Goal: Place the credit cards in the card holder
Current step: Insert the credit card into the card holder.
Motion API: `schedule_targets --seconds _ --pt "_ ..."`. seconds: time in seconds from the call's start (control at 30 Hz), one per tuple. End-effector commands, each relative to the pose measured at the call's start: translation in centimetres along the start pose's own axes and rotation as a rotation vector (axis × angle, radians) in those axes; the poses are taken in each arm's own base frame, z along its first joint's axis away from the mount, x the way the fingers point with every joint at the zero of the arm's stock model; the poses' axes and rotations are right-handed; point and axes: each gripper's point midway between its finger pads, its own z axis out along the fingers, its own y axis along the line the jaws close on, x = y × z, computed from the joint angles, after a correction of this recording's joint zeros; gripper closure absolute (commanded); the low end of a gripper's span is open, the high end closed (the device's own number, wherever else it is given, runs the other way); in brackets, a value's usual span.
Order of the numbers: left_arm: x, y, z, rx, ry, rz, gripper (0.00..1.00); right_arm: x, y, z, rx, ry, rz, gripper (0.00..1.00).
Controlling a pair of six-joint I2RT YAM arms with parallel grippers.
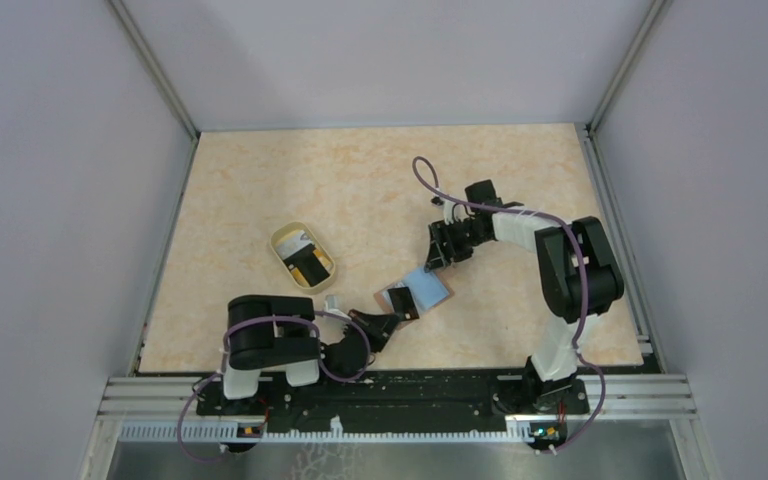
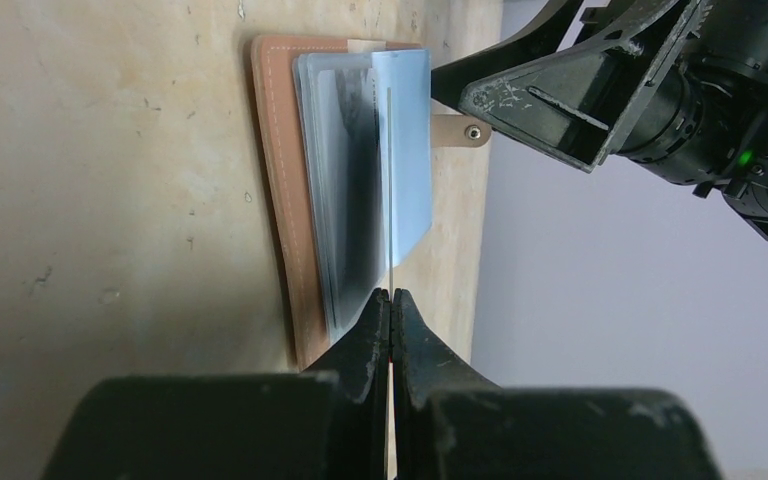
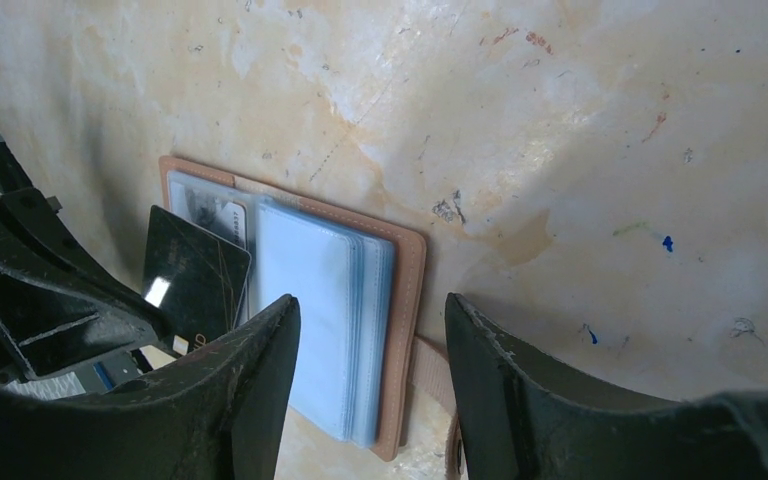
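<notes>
Left gripper clamped on dark credit card, edge-on at the open card holder for insertion; right gripper jaws apart just above its far side, likely to steady it

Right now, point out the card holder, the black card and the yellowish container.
card holder (image 3: 320,320): right wrist view, on its light blue sleeves.
black card (image 3: 195,275): right wrist view, middle of its face.
yellowish container (image 1: 280,231): top view, on its far rim.
</notes>
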Motion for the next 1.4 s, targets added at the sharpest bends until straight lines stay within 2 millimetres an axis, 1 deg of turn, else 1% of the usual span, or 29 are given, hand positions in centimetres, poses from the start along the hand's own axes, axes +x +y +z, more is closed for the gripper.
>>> schedule_targets --seconds 0.0,0.37,0.57,0.8,1.23,1.37 --pt "0.2 -1.3 0.4 0.045 0.006 -0.043 1.0 0.0 -0.2 0.6 0.007 0.022 -0.017 0.45" --pt "0.1 -0.7 1.1 0.022 -0.003 -0.07 1.0 0.0 -0.1 0.6 0.004 0.024 -0.016 0.45" --pt "-0.1 -0.1 1.5 -0.004 -0.016 -0.077 1.0 0.1 0.0 0.8 -0.001 0.031 -0.016 0.45" --pt "0.3 0.3 2.1 -0.018 -0.012 -0.086 1.0 0.3 0.1 0.9 -0.005 0.037 -0.013 0.45" --pt "-0.2 1.3 2.8 -0.054 -0.068 -0.006 1.0 0.3 0.4 1.0 -0.016 0.042 -0.011 0.45" --pt "-0.5 1.3 3.1 -0.061 -0.101 0.0 1.0 0.4 0.4 1.0 -0.02 0.044 -0.009 0.45"
